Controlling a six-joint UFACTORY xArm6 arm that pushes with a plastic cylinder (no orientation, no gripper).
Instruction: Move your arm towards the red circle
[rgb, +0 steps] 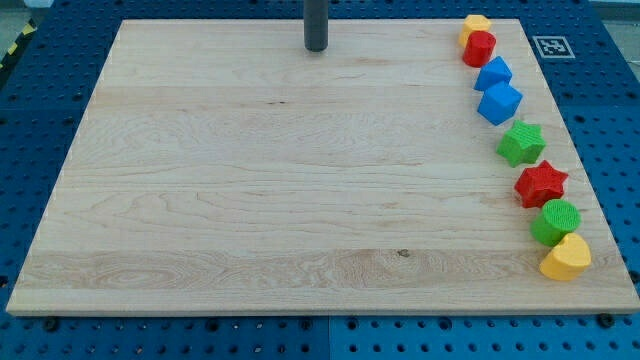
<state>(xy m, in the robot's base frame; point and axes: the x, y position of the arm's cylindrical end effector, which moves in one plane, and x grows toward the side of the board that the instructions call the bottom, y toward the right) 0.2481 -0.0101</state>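
The red circle (479, 48) lies near the board's top right corner, touching a yellow block (475, 24) above it. My tip (316, 49) rests on the board at the top centre, far to the left of the red circle, at about the same height in the view. No block is near the tip.
Down the right edge of the wooden board (250, 180) runs a line of blocks: two blue blocks (493, 73) (500, 103), a green star (522, 144), a red star (541, 184), a green circle (556, 222) and a yellow heart (566, 259).
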